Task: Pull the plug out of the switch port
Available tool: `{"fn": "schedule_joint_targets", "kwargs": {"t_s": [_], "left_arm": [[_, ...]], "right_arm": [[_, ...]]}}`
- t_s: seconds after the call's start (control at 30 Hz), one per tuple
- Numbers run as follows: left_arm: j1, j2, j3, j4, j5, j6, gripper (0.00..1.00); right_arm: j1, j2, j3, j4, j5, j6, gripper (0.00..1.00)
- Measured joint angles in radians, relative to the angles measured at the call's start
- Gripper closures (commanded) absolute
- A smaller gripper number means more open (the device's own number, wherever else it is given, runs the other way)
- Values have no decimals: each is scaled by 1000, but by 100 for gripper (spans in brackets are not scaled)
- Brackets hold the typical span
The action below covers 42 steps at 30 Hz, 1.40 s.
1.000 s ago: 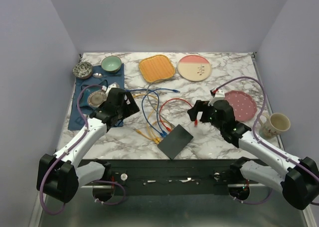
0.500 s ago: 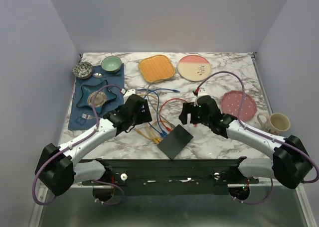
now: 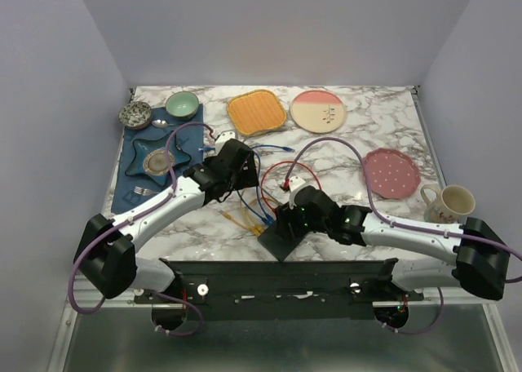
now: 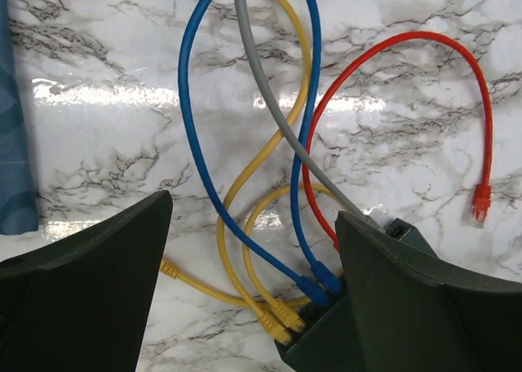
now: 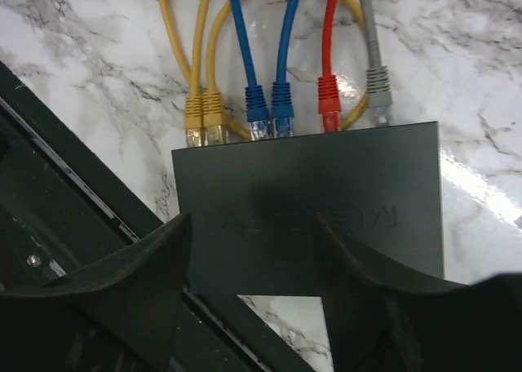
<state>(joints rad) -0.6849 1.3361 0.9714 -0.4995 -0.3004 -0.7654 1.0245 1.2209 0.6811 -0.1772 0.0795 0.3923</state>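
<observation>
Both arms have swung inward since a second ago: the right claw (image 3: 285,217), then over beside the pink dotted round plate (image 3: 393,173), now hangs over the flat matte dark grey rectangular switch (image 3: 276,241), and the left claw (image 3: 241,170) has come from the dark blue cloth mat (image 3: 126,194) to the tangle of cables.

On the white marble counter (image 3: 367,131) the switch lies close to the near edge, about midway left to right, turned at an angle, its socket edge facing far-left. In the right wrist view the right claw (image 5: 253,223) is released, its black fingers (image 5: 122,290) spread over the switch (image 5: 326,168); whether they touch it I cannot tell. Six plugs sit in the sockets: two yellow plugs (image 5: 204,115), two blue plugs (image 5: 269,109), one red plug (image 5: 328,95) and one grey plug (image 5: 378,82).

The left claw (image 4: 251,213) is likewise released and grasps nothing, above the looping cables just far of the switch (image 4: 314,349). A red cable's loose end (image 4: 481,202) lies on the marble
</observation>
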Motion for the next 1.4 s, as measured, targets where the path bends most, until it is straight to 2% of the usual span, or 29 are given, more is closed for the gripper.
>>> {"fn": "schedule_joint_targets", "kwargs": {"t_s": [0.2,0.33,0.53,0.57,0.63,0.67,0.77,0.93,1.2,1.4], "left_arm": [[-1,2,11,0,0,-4,8],[-12,-44,-92,10,19,-22,13],[-99,-58,-196,26,60,-25,16],[-117,-55,-201,32,66,-25,16],[-138,-48,-202,49,73,-25,17],[-148,-43,-201,63,75,-25,18],[-155,-29,-201,87,76,-25,20],[-155,21,-201,109,76,-25,26],[-196,80,-201,111,92,-18,30],[-238,146,-194,136,126,36,34]], "right_arm": [[58,49,16,-24,68,11,23],[65,21,-5,-39,162,65,30],[65,-65,-75,-87,257,161,53],[65,-76,-84,-97,264,177,63],[65,-102,-108,-118,277,210,73],[65,-119,-122,-129,280,228,81],[65,-161,-165,-157,290,274,91],[65,-137,-188,-193,296,320,92],[61,58,-105,-229,296,342,93],[-28,69,-87,-226,289,335,93]]}}
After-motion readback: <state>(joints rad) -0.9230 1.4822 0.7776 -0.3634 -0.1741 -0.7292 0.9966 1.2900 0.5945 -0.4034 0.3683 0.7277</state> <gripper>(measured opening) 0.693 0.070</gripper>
